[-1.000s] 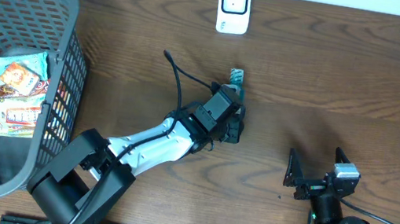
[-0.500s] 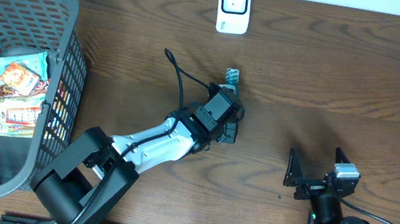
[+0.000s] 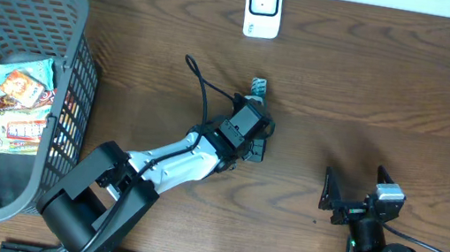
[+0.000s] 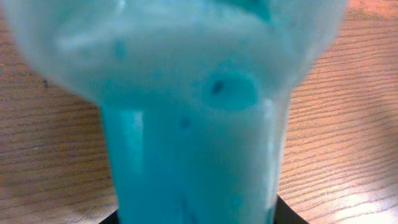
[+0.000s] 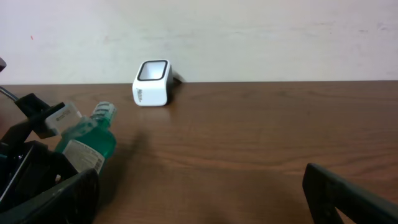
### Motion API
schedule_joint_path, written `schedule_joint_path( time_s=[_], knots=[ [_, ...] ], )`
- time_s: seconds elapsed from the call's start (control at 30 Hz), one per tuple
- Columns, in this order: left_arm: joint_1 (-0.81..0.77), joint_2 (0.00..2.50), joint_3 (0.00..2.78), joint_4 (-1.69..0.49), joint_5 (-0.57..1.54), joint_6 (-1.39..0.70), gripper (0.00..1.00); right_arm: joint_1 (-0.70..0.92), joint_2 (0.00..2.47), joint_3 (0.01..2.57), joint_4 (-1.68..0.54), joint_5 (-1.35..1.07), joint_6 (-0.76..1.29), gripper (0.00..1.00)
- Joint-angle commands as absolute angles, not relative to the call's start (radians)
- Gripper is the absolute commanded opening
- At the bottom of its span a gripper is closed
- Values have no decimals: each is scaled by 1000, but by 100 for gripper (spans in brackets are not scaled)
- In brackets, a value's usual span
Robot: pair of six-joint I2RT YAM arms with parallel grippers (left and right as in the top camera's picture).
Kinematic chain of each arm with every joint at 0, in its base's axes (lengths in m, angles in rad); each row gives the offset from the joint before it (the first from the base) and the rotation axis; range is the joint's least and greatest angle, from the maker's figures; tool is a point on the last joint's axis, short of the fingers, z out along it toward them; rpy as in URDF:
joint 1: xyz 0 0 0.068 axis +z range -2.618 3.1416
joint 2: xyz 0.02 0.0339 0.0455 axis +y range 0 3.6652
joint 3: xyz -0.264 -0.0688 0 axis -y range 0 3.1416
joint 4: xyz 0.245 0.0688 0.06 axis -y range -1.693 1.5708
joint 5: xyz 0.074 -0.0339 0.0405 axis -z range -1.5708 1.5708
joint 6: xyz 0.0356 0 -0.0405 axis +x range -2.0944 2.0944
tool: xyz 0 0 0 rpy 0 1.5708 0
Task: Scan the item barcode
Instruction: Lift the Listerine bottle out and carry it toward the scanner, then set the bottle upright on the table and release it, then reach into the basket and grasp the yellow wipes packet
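At the middle of the tabletop (image 3: 409, 91), we are listing one teal bottle (image 3: 259, 85), and the left pincer (image 3: 257, 106) is gripping it, jaws closed partway around its body. The bottle is tilting, its cap pointing toward the far edge. In the left wrist view its blurred teal body (image 4: 193, 124) is filling the middle of the frame. In the right wrist view the bottle (image 5: 93, 140) is leaning with its cap raised; we cannot tell whether its base is touching the wood.

Beyond the bottle, near the far edge, we are recording one white scanner (image 3: 262, 7), standing apart from the cap with bare wood between them; in the right wrist view the scanner (image 5: 152, 83) is sitting close to the wall.

At the left end, we are noting one dark mesh basket (image 3: 78, 95), which is holding snack packets (image 3: 22, 82).

At the near right, we are entering the right pincer (image 3: 353, 188), which is standing wide open, holding nothing and hanging well apart from the bottle.
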State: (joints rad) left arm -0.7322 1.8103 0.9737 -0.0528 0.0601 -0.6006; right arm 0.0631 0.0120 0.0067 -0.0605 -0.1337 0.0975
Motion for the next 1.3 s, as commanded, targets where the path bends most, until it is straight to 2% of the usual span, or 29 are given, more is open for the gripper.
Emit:
schedule_joint_path(
  time_s=[0.0,0.13,0.2,0.23,0.3,0.37,0.53,0.67,0.87,1.03,1.1,1.27],
  knots=[
    [-738,1812,971,-43,33,-581,27,72,7,6,-64,-125,88,99],
    [-757,1857,971,2,33,-610,33,72,7,6,-65,-125,88,99],
    [-765,1882,971,29,33,-627,41,72,7,6,-65,-125,88,99],
    [-767,1888,971,34,36,-628,59,72,7,6,-65,-125,88,99],
    [-767,1886,972,35,38,-628,85,72,7,6,-65,-125,88,99],
    [-767,1863,974,16,40,-619,97,72,7,6,-65,-125,88,99],
    [-765,1715,986,-66,27,-543,99,72,7,6,-65,-125,88,99],
    [-741,1536,999,-168,-99,-504,99,72,7,6,-65,-125,88,99],
    [-614,1210,1007,-222,-244,-371,100,72,7,6,-64,-125,88,99],
    [-352,1017,1075,-306,-328,-355,100,72,7,6,-65,-125,88,99],
    [-199,983,1112,-368,-331,-361,100,72,7,6,-65,-125,88,99],
    [162,987,1147,-589,-325,-620,100,72,7,6,-64,-125,88,99]
  ],
)
